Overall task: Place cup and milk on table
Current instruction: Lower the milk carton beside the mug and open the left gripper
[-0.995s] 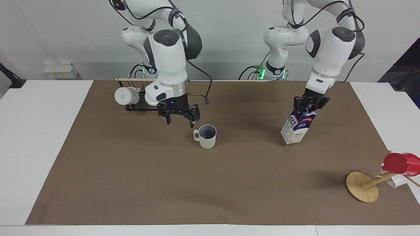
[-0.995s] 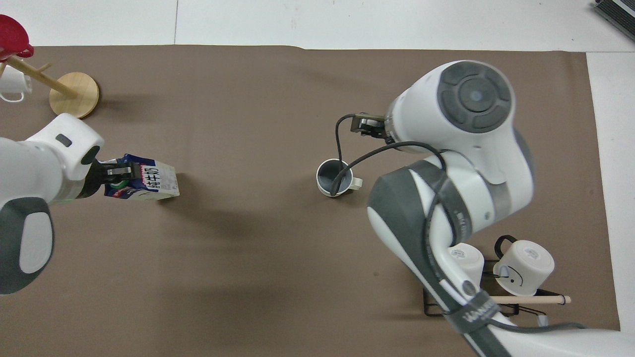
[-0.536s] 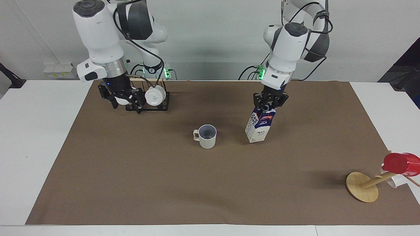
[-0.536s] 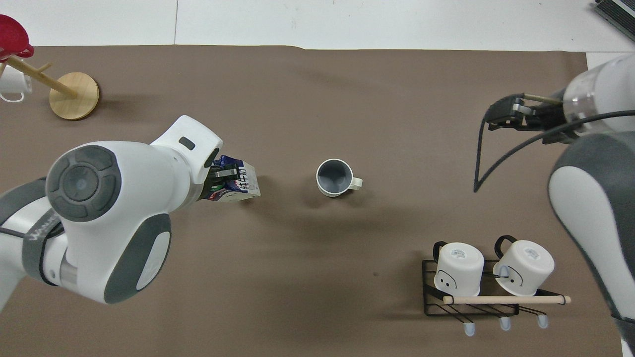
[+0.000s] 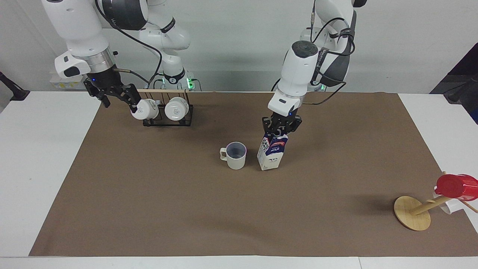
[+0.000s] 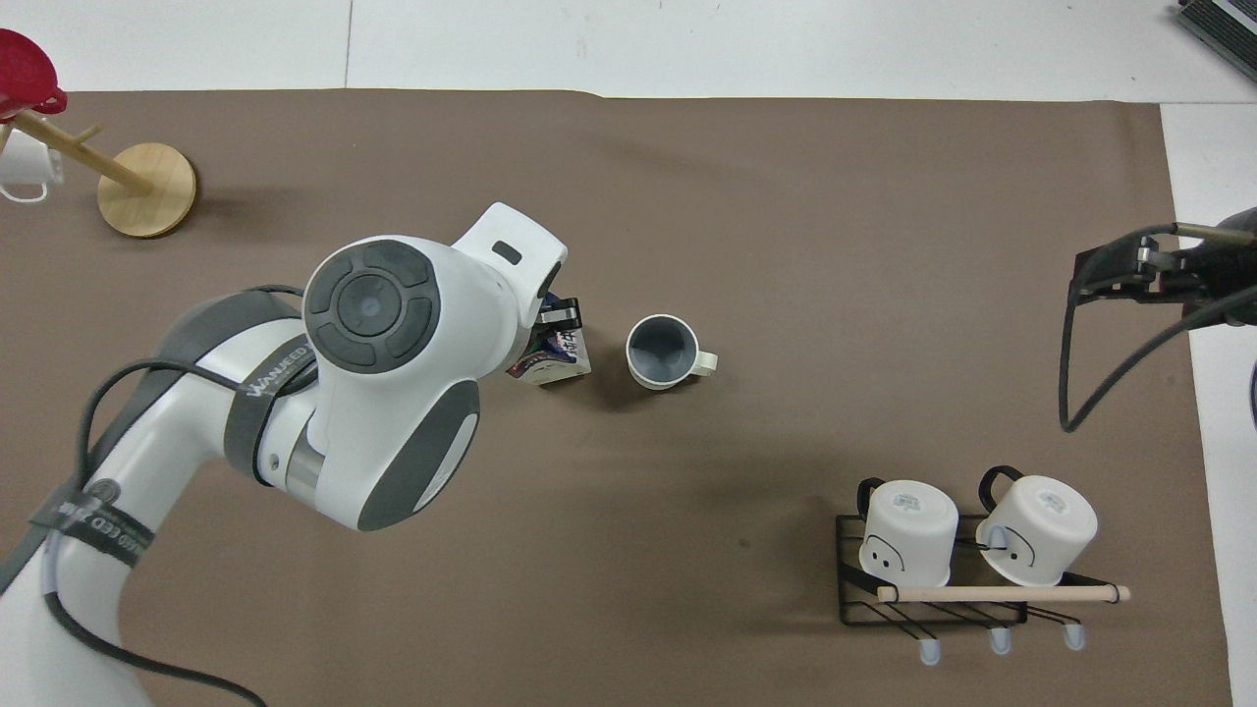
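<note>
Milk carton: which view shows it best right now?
Facing view. The milk shows whole there, standing beside the cup with the left gripper clamped on its top. In the overhead view the left arm hides most of the carton; only a corner shows.

- "MILK" on the red label of the milk carton [image 5: 272, 152], frame centre.
- Partly legible "WANUEED" on the left arm's band [image 6: 280, 365], left of centre.

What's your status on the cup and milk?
Left gripper shut on milk, carton beside cup, seemingly down on table. Right gripper open, up by the mug rack. Nothing in the way.
</note>
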Motion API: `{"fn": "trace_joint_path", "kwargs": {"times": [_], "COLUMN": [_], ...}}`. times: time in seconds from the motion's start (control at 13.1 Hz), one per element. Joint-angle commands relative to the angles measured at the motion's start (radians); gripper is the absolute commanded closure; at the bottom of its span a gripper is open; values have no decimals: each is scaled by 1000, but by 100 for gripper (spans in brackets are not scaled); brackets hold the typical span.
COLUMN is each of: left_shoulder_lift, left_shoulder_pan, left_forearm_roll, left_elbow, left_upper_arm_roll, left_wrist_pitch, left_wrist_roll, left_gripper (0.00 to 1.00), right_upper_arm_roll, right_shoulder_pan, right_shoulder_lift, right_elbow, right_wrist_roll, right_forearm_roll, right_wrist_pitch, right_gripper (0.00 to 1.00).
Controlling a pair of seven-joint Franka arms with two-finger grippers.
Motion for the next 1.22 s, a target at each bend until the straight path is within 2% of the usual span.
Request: {"fn": "trace_joint_path", "kwargs": {"times": [0.0,0.69,0.77,0.84,0.92,1.15], "left_shoulder_lift": [8,9,9,9,11,8], "left_shoulder_pan": [-43,-49,-49,-49,-49,-41], "left_forearm_roll": [31,81,81,80,80,72], "left_elbow": [37,34,34,32,32,35], "left_upper_arm_roll": [17,16,16,16,16,16], "left_wrist_pitch": [-47,-86,-86,-84,-84,-84], "left_wrist_roll": [-37,-38,-37,-37,-37,-26], "left_gripper": [50,48,42,16,0,0], "right_upper_arm_roll": [10,12,15,16,16,18], "right_shoulder_pan": [-17,-22,-21,-19,-17,-11], "right_shoulder_lift": [-35,-18,-15,-15,-15,-20], "right_elbow": [-17,29,29,29,29,23], "right_wrist_roll": [-38,-38,-38,-38,-38,-73], "right_forearm_roll": [20,7,4,4,4,4], "right_wrist_pitch": [-41,-75,-75,-75,-73,-61], "right_gripper": [0,0,0,0,0,0]}}
